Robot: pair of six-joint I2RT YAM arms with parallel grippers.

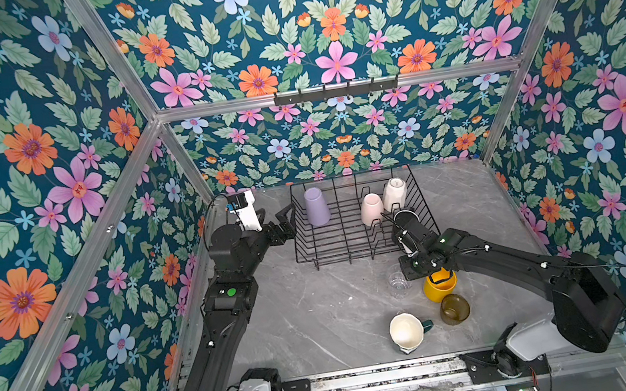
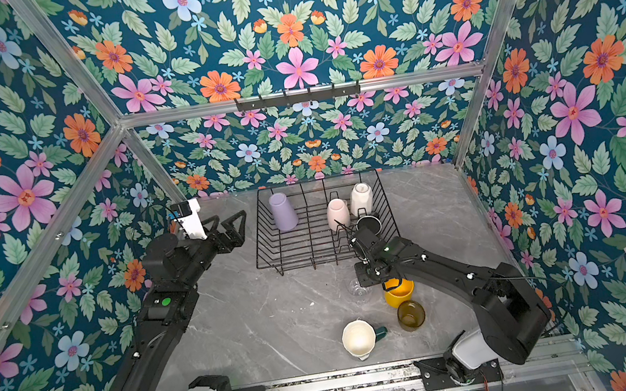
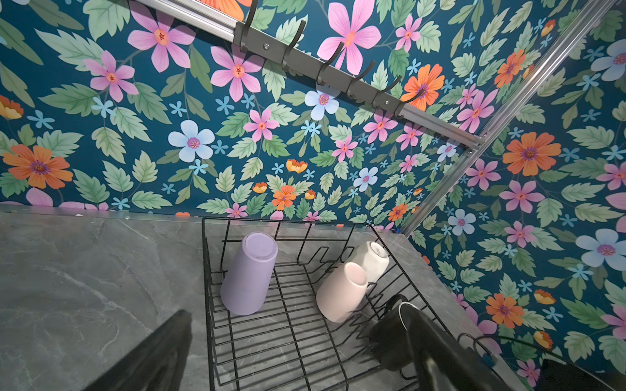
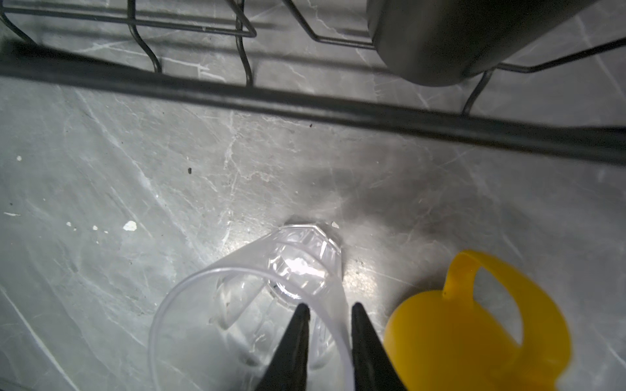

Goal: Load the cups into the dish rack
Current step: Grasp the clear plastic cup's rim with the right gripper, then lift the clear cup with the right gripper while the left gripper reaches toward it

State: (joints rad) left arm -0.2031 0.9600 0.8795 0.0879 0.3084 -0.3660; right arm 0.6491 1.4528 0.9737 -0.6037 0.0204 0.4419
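The black wire dish rack [image 1: 348, 176] [image 3: 205, 270] holds an upside-down lilac tumbler [image 1: 316, 206], a pale pink mug [image 1: 371, 209], a white mug [image 1: 394, 193] and a black mug [image 1: 405, 218]. In front of it the clear glass [image 1: 398, 282] [image 4: 237, 304] stands on the table. My right gripper [image 4: 329, 306] is closing on its wall, one finger inside and one outside. Beside it stands the yellow mug [image 1: 440, 286] [image 4: 457, 338]. Nearer the front are the amber glass [image 1: 454, 308] and the dark green cream-lined mug [image 1: 407, 330]. My left gripper [image 1: 292, 220] [image 3: 294, 309] hangs wide open and empty at the rack's left side.
A black hook rail [image 1: 335, 90] is fixed to the back wall above the rack. Aluminium frame posts and flowered walls close in the grey marble table [image 1: 320, 309] on three sides. The rack's front rim [image 4: 305, 105] runs just beyond the clear glass.
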